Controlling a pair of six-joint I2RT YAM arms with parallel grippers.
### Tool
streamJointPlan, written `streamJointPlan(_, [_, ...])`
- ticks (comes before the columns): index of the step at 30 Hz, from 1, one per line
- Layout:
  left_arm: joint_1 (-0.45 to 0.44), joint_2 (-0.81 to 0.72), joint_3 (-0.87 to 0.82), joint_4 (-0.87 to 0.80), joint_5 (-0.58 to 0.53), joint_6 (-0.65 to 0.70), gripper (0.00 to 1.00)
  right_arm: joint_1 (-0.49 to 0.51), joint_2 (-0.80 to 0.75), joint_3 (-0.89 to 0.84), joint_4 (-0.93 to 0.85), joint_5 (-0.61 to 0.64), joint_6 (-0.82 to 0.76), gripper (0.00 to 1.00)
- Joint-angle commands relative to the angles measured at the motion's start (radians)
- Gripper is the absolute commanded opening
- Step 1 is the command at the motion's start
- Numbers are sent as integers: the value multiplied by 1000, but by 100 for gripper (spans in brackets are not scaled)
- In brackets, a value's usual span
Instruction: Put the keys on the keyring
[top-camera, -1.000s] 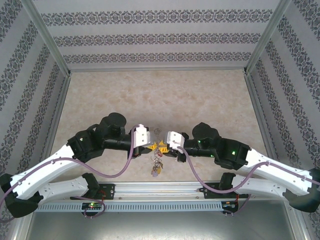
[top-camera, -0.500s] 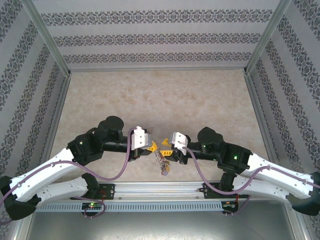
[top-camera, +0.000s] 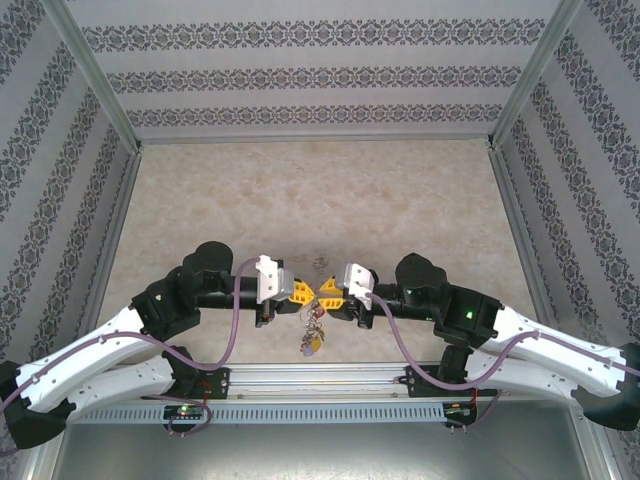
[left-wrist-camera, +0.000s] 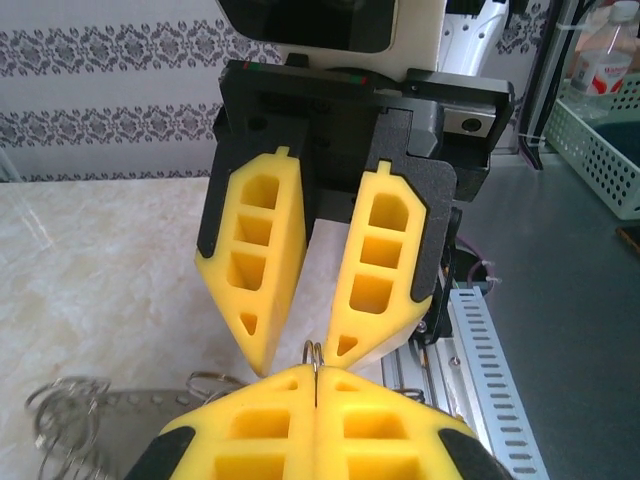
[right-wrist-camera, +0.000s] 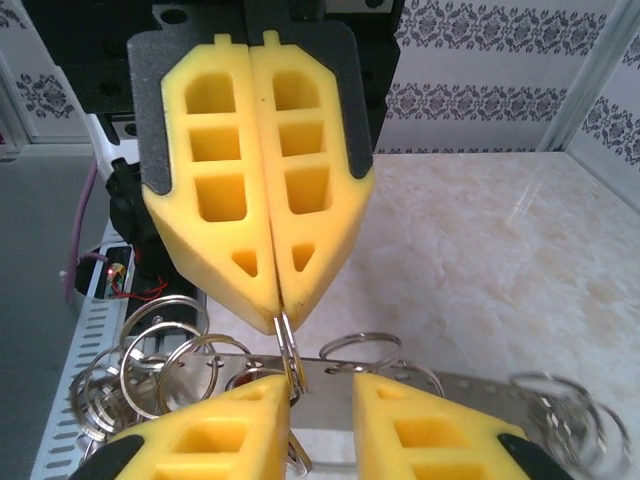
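- The left claw (top-camera: 303, 293) is seen clamped on the thin wire of the keyring (right-wrist-camera: 284, 335), above the near edge of the bench (top-camera: 300, 190).
- Keys (top-camera: 313, 338) and tags are hung beneath, between both claws.
- The right claw (top-camera: 330, 292) is held narrowly parted, its tips facing the left claw.
- A metal plate (right-wrist-camera: 500, 395) with spare rings (right-wrist-camera: 130, 370) is shown sharply by the wrist views, faintly from above.

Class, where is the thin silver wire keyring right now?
The thin silver wire keyring is pinched at the tips of the shut left pincer, low centre in the top view, directly facing the open right pincer.
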Motion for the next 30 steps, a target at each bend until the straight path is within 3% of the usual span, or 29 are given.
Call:
streamJointPlan(1, [-12,-19,-13,172,47,-50,0,1,-25,-18,46,-28,-5,21])
streamJointPlan(9, [-12,2,-21,191,42,-46,0,4,-68,-41,60,-35,-22,0])
streamJointPlan(19, [-12,83,55,21,-6,20,0,4,-124,-34,28,8,-78,0])
streamJointPlan(23, [-12,122,117,-105,-54,56,26,4,-87,1,-48,57,-111,0])
streamJointPlan(30, [-30,184,236,-319,-196,121,32,0,-23,77,-149,70,-146,0])
